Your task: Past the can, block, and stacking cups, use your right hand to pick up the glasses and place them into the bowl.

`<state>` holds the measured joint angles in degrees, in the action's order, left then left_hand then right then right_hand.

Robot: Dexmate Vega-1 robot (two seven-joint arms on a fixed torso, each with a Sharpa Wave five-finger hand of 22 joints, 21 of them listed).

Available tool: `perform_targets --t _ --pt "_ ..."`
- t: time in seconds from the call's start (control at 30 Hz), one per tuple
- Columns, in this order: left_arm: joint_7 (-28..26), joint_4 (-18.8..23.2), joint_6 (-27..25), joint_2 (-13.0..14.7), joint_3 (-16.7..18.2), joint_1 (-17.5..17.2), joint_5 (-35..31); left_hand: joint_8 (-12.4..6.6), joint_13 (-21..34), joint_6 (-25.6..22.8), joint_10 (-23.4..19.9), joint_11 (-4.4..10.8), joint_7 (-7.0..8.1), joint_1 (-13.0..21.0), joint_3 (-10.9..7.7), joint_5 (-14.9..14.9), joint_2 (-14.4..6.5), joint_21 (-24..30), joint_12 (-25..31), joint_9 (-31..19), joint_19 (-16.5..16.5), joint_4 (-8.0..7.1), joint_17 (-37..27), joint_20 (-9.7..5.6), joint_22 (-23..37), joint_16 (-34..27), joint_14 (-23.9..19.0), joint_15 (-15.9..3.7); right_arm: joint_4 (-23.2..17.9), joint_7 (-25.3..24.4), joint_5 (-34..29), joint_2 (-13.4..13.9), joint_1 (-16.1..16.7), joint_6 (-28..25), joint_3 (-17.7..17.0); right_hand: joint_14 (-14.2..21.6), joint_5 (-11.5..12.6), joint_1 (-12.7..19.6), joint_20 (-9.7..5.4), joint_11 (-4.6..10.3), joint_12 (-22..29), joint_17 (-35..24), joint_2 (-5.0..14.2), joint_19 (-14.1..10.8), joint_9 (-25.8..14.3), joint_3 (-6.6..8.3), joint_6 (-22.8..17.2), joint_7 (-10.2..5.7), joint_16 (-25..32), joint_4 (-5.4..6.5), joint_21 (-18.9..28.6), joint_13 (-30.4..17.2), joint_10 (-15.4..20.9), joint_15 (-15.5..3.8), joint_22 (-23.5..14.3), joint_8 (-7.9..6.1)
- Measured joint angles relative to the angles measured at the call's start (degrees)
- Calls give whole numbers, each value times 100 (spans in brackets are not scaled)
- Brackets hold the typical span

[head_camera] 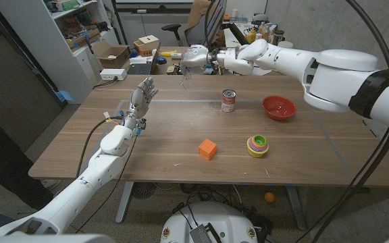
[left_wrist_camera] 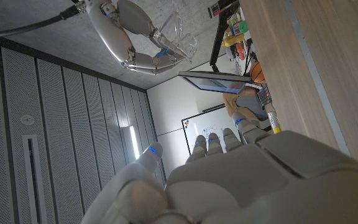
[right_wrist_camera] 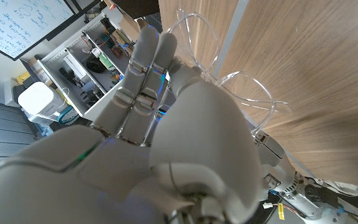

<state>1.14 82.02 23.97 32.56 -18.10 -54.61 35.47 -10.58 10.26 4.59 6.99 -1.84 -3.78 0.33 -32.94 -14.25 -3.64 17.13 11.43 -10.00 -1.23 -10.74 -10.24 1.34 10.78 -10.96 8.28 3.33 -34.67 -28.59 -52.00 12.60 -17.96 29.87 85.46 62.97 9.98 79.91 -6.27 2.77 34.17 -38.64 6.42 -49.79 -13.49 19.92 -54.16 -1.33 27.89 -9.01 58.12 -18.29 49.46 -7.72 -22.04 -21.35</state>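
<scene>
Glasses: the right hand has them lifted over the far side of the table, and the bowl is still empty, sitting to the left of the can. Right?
One slip: in the head view the red bowl sits to the right of the can, not left. The rest holds: the right hand holds the clear glasses above the table's far side, and the bowl is empty.

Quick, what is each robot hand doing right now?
Left hand: open, fingers apart, holding nothing.
Right hand: holds the clear glasses above the table's far edge.
</scene>
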Motion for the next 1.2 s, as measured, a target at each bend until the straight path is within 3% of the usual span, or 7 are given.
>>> perform_targets --t 0.2,0.33,0.37,0.47,0.6,0.63,1.2 --pt "20 0 16 8 2 0 1 0 0 0 0 0 0 0 0 0 0 0 0 0 0 0 0 0 0 0 0 0 -530 345 -4 311 134 -268 -308 9 -4 82 1 -1 0 -14 -8 3 0 0 0 0 -39 0 45 0 -1 -8 27 0" --pt "23 -4 17 13 3 4 1 0 0 0 0 0 0 0 0 0 0 0 0 0 0 0 0 0 0 0 0 0 -568 597 -29 334 146 -494 -332 9 -5 82 -8 -2 0 -27 -8 12 0 0 0 0 -40 0 67 0 -2 -8 39 0" --pt "51 -5 18 15 3 6 4 0 0 0 0 0 0 0 0 0 0 0 0 0 0 0 0 0 0 0 0 0 -957 687 -41 557 285 -573 -588 9 -5 82 -7 -2 -1 -27 -8 12 0 0 1 0 -40 0 79 0 -2 -8 49 0" --pt "57 -7 19 22 5 12 6 0 0 0 0 0 0 0 0 0 0 0 0 0 0 0 0 0 0 0 0 0 -1205 907 -46 702 387 -733 -778 9 -6 82 -7 -2 -1 -49 -8 12 0 0 1 0 -41 0 101 0 -2 -8 53 0" --pt "57 -7 19 28 6 13 6 0 0 0 0 0 0 0 0 0 0 0 0 0 0 0 0 0 0 0 0 0 -1205 1142 -45 702 387 -864 -778 9 -11 82 -7 -3 -2 -68 -9 12 1 0 1 0 -45 0 145 0 -3 -8 79 0" --pt "66 -7 19 29 6 14 6 0 0 0 0 0 0 0 0 0 0 0 0 0 0 0 0 0 0 0 0 0 -1509 1241 -40 879 515 -910 -1033 9 -11 82 -7 -3 -2 -77 -9 12 1 0 1 0 -45 0 145 0 -3 -8 86 0" --pt "87 51 19 55 -8 29 -21 0 0 0 0 0 0 0 0 0 0 -40 0 0 0 0 0 0 0 0 0 0 -2436 2032 -48 1463 964 -1441 -1805 11 -2 88 -6 8 -2 -133 -18 55 2 -8 -62 0 -134 -8 278 0 9 -8 204 0"
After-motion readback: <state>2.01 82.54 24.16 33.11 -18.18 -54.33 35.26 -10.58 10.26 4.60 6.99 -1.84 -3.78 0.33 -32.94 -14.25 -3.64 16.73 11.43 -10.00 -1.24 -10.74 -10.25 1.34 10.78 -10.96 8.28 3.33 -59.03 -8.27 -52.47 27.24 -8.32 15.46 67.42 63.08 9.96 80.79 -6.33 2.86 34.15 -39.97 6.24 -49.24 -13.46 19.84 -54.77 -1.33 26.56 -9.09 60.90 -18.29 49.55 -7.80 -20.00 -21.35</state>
